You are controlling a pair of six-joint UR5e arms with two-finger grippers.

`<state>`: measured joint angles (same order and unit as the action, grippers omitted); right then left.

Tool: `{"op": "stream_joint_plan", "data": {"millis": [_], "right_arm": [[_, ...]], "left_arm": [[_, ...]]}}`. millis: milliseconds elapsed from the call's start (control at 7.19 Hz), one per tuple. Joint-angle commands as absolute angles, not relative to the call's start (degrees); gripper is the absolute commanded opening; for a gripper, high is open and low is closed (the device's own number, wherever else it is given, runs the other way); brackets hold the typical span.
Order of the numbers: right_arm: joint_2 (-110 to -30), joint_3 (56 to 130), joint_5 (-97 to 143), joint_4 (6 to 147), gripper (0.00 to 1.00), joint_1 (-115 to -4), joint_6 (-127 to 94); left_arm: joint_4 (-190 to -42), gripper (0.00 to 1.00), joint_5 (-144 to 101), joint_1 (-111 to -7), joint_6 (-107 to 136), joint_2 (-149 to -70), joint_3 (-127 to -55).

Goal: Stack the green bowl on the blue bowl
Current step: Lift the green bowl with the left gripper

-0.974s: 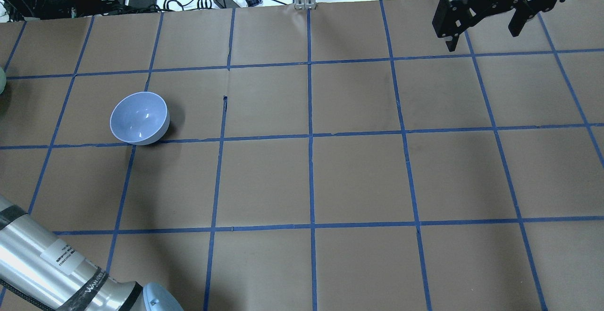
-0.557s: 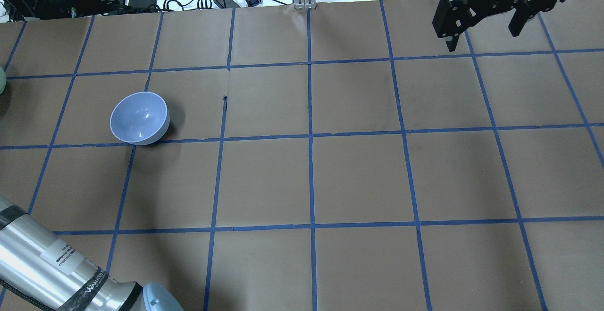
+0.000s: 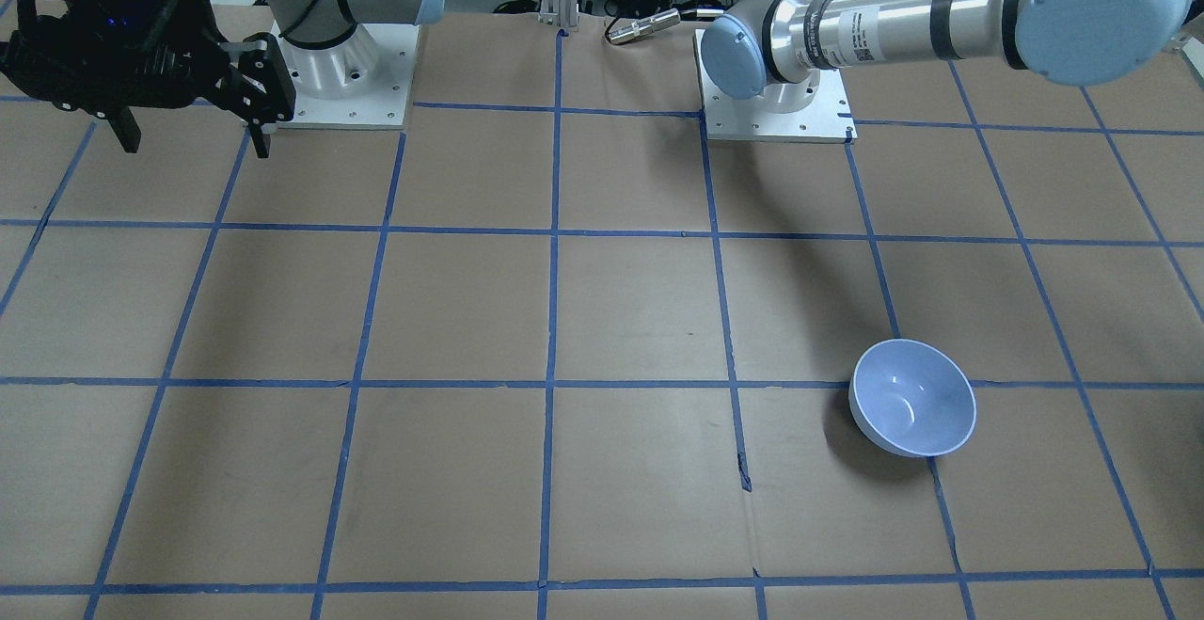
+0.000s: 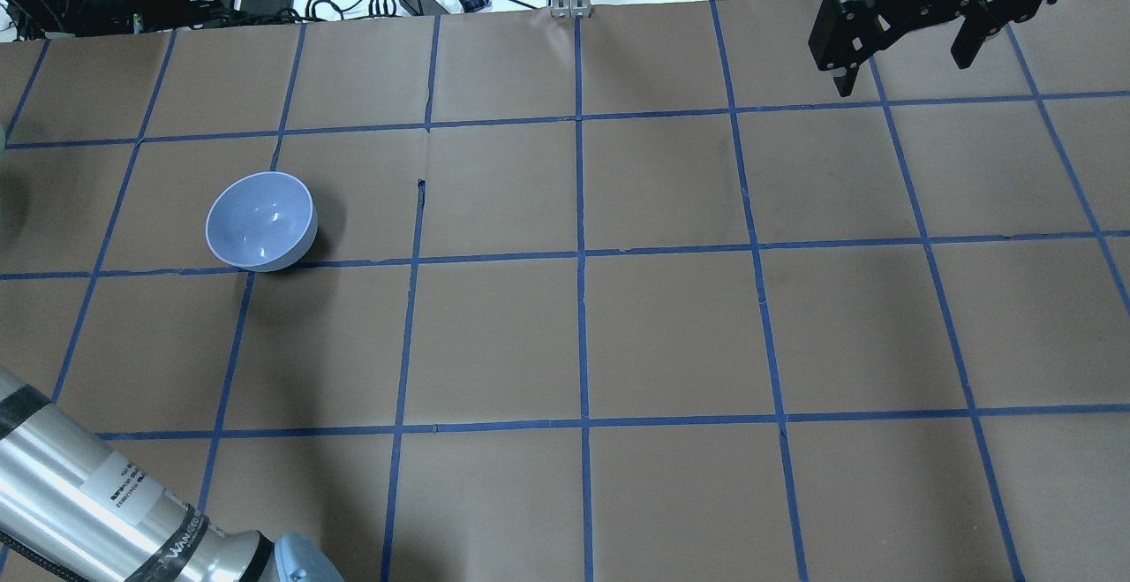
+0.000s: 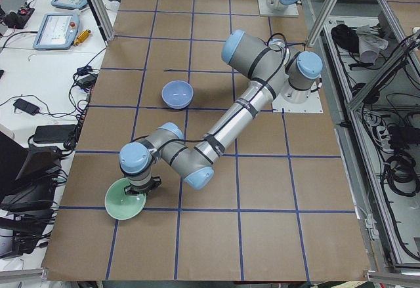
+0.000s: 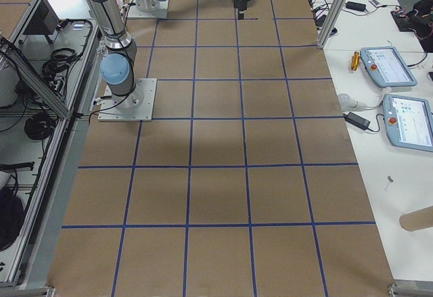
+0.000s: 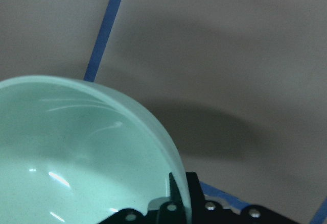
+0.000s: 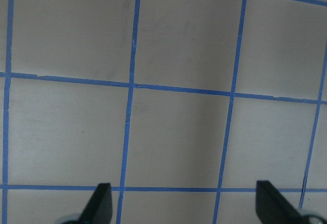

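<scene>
We see the green bowl (image 5: 125,205) at the table's (image 4: 671,335) end on the robot's left side, tilted, mint inside gleaming. The left gripper (image 7: 176,196) is pinched onto its rim, and we can see one finger (image 7: 172,188) against the inner wall. The blue bowl (image 4: 261,221) stands upright on the brown paper, well apart from the green one, nothing in it. Over at the far corner the right gripper (image 4: 902,68) hangs above the table, fingers spread wide, gripping nothing.
</scene>
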<state>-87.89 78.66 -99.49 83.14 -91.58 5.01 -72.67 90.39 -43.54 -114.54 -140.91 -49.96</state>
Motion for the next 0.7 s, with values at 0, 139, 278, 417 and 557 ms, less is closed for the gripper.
{"op": "stream_joint_plan", "data": {"millis": [0, 139, 278, 417, 557], "right_arm": [[-87.89, 78.66, -99.49, 83.14, 1.00, -91.58, 5.01], [-87.89, 78.66, -99.49, 83.14, 1.00, -91.58, 5.01], [-87.89, 78.66, -99.49, 83.14, 1.00, -91.58, 5.01], [-87.89, 78.66, -99.49, 83.14, 1.00, -91.58, 5.01], [-87.89, 78.66, -99.49, 83.14, 1.00, -91.58, 5.01]], "left_arm": [[-75.50, 0.00, 91.76, -47.01, -110.51, -133.28, -54.21], [-76.54, 0.00, 91.76, -48.67, -108.65, -130.20, -56.23], [-77.60, 0.00, 91.84, -51.04, -104.72, -127.21, -58.25], [-79.17, 0.00, 92.28, -52.72, -101.11, -124.57, -60.71], [-81.63, 0.00, 92.98, -53.52, -96.11, -121.06, -63.08]]}}
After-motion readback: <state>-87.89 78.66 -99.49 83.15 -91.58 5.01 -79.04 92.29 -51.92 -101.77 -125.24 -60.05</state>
